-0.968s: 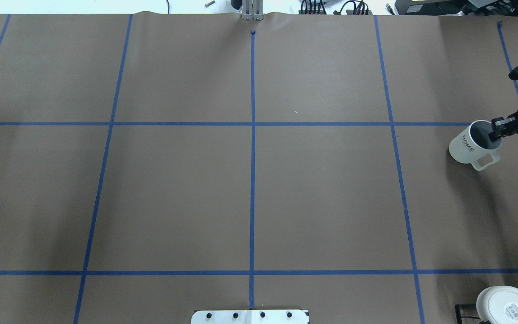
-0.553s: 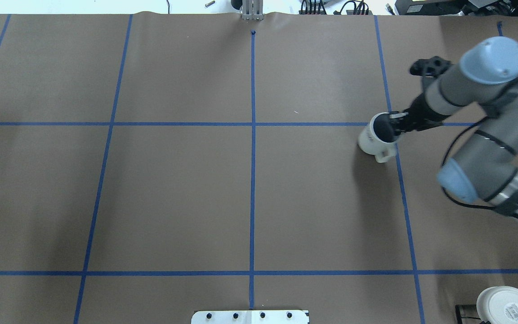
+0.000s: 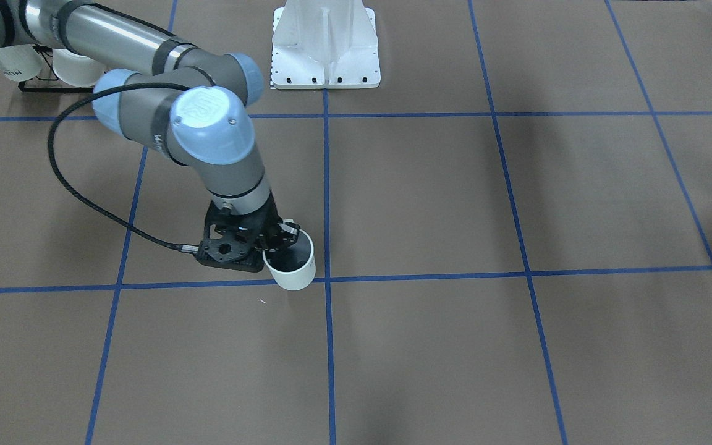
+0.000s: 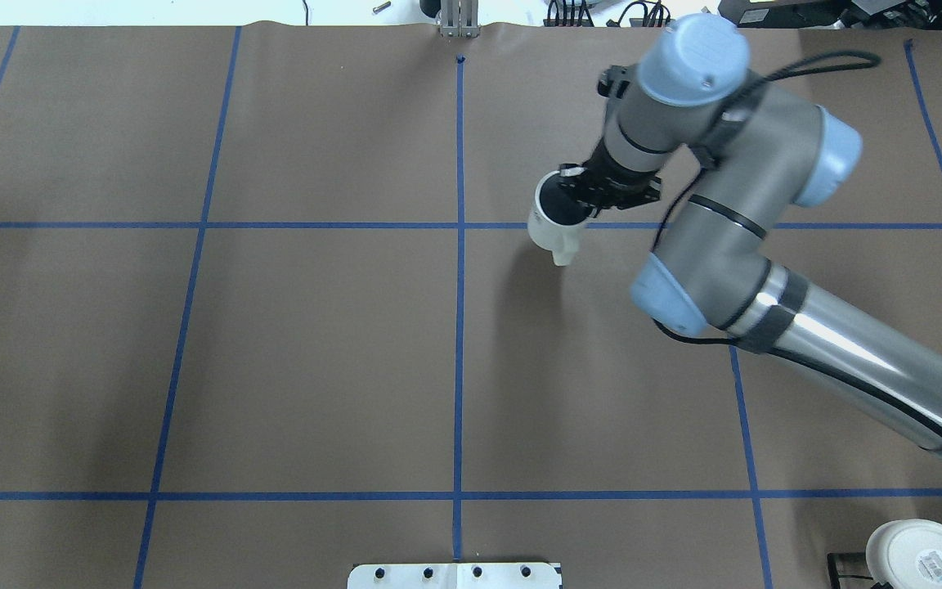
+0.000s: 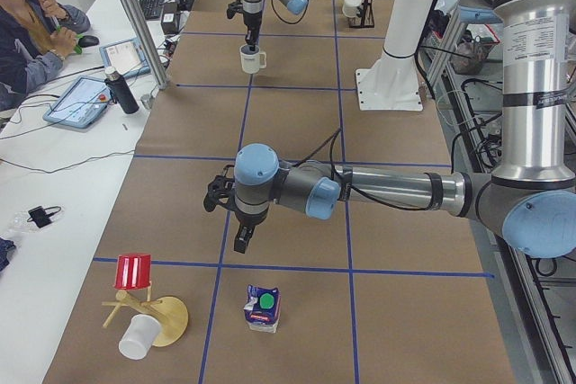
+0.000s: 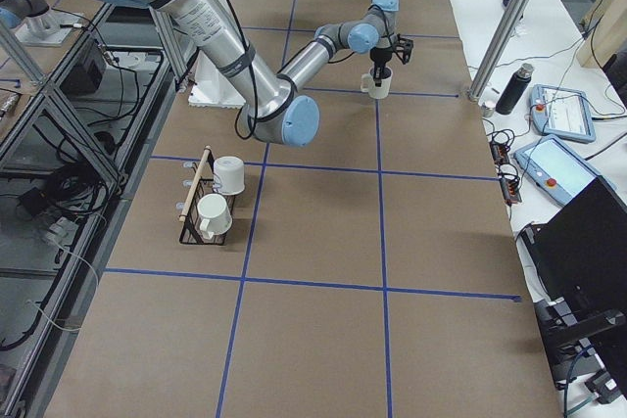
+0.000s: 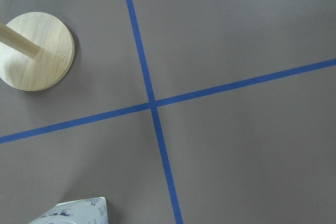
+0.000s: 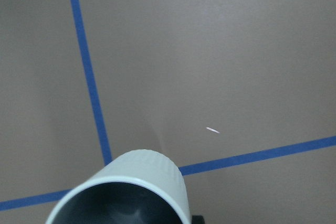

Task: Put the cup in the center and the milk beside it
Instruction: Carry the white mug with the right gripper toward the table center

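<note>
Right jaws clamping cup (image 4: 545,233), left arm (image 5: 378,188) extended

Right wrist view: the white cylindrical mug (image 8: 147,178) was cut by the bottom edge, with only the rim and upper wall showing. Left wrist view: the dark blue and white milk carton (image 7: 73,212) was clipped at the bottom edge. The left gripper (image 5: 240,246) was too small to judge its jaws.

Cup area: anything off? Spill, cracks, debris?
Nothing serious. The cup is held by its rim in the right gripper, with no spill or visible damage. Only oddity: a tiny white scrap lying on the brown paper near it.
</note>
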### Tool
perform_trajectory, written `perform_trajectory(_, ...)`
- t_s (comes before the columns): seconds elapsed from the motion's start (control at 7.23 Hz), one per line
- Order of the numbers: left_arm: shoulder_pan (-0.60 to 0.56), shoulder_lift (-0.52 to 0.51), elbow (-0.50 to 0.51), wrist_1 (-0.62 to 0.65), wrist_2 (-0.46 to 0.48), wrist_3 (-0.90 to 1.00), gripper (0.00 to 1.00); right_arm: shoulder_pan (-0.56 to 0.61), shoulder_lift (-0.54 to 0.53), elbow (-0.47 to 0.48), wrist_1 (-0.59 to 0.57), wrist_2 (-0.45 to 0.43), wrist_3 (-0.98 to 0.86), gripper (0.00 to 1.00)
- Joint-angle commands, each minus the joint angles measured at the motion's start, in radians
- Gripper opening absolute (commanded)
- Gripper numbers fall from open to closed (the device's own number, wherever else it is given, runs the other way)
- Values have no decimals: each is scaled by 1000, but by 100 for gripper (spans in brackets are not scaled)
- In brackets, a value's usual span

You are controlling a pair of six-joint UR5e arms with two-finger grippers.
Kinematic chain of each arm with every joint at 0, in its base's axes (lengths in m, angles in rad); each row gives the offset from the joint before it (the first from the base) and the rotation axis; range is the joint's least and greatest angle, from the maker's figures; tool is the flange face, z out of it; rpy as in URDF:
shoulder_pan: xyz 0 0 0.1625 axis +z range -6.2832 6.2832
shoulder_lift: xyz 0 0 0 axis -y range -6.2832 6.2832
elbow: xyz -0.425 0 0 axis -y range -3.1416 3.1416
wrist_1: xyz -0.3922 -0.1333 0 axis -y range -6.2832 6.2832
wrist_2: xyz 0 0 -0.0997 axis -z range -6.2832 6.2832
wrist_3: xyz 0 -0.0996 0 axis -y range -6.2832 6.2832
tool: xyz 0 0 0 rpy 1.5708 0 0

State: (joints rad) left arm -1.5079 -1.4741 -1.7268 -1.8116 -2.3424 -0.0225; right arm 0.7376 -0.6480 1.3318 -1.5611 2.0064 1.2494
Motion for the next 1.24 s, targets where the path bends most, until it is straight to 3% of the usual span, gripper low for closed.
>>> perform_trajectory(0.0,0,0,0,0,0,-1,99,-15,97,-135,-2,8,16,0)
perform_trajectory(0.14,0,5,1,-3,-2,3,99,-24,90,-146,51,3,21,0)
perform_trajectory(0.28,0,49,-2,-23,-5,3,99,-44,71,-189,173,-1,50,21)
perform_trajectory(0.41,0,55,6,-55,0,-5,99,-44,71,-215,258,0,82,99)
perform_trajectory(0.55,-2,43,25,-45,6,21,99,-24,80,-194,251,11,84,100)
perform_trajectory(0.69,-32,35,64,-31,21,200,99,27,52,-122,206,62,79,100)
perform_trajectory(0.97,-151,-40,167,47,63,387,99,71,-97,74,139,87,46,100)
perform_trajectory(1.11,-156,-67,229,38,63,410,99,84,-128,114,109,90,12,100)
